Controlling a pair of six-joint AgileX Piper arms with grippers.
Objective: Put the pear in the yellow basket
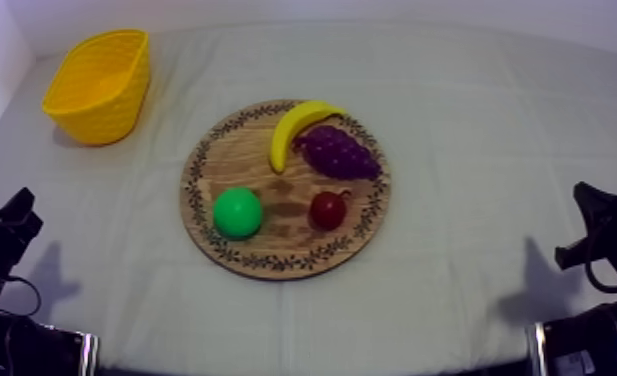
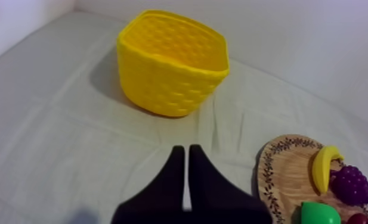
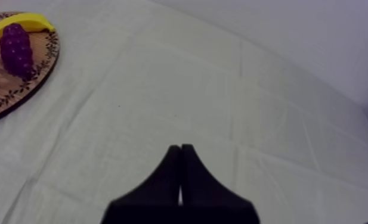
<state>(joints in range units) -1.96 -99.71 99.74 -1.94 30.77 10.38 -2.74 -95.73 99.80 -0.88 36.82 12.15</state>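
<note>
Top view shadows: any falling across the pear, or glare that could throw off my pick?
Top view: soft, even light; the pear lies unshadowed on the board, without strong glare; the left arm and right arm cast faint shadows on the cloth, short of the board. Left wrist view: the basket throws a soft shadow away from the board.

1 board (image 1: 242, 152) | 1 basket (image 1: 104, 108) | 1 banana (image 1: 290, 130) | 1 pear (image 1: 237, 212) | 1 grape bunch (image 1: 340, 152) | 1 small red fruit (image 1: 327, 210)

Soft even light, faint shadows on cloth (image 1: 472, 120)
</note>
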